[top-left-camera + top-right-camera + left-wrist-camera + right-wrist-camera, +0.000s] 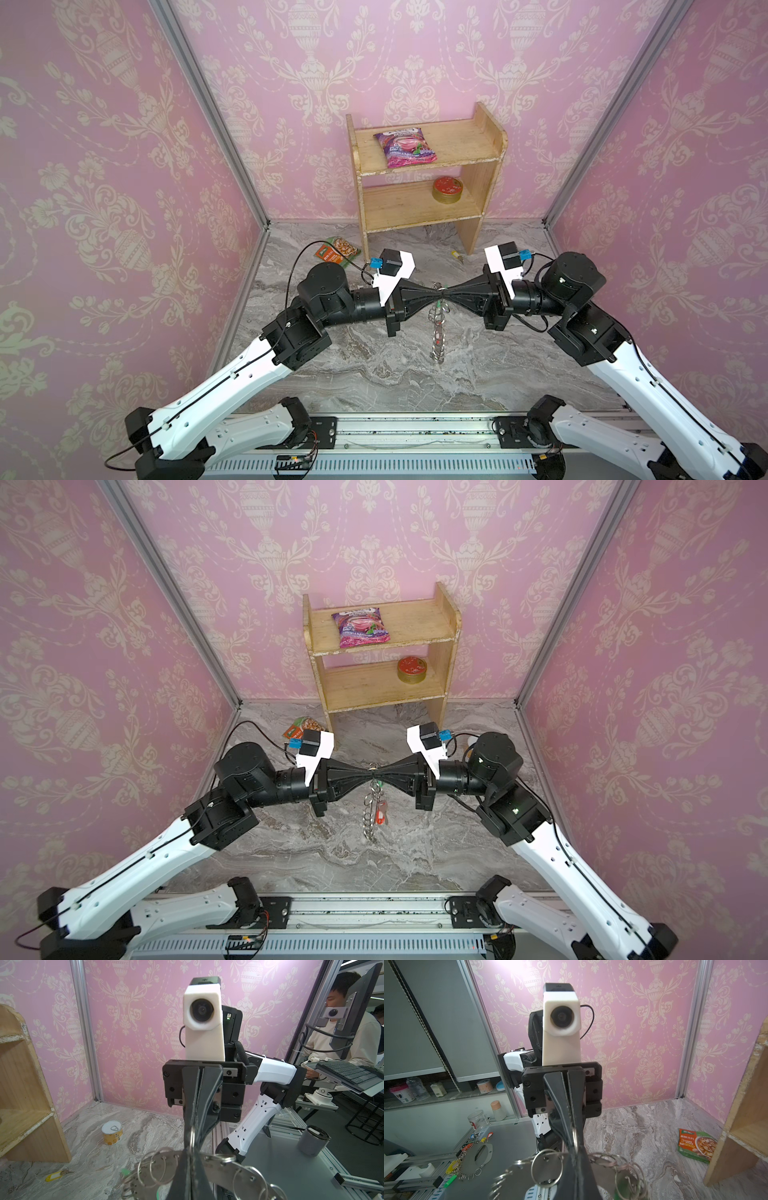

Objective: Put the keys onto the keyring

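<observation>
**Entry: keyring station, centre of frame**

1. My left gripper (437, 296): fingers pressed narrow on the top rim of the keyring (439, 332).
2. My right gripper (451, 296): fingers equally narrow and pinched on the same rim, tip to tip with the left. I cannot tell whether it grips the plate or a wire loop.
3. Keyring: hangs edge-on below the two tips, in the middle of both top views. Its lower edge is well clear of the marble floor (374, 374).
4. Green-tagged key (438, 308) and red-orange key (380, 814): both hang against the ring and are apparently already on loops.
5. Yellow-tagged key (457, 256): loose on the floor above centre, just beside the leg of the shelf (469, 232) and well apart from the ring.

**Hazards, as I judge them**

- Both pinches sit on one small patch of rim, so the ring could pivot or slide out.
- If I free either gripper to fetch the yellow key, the ring hangs from a single thin hold and may swing or drop.
- If my arms pull against each other, a loop could bend.
</observation>
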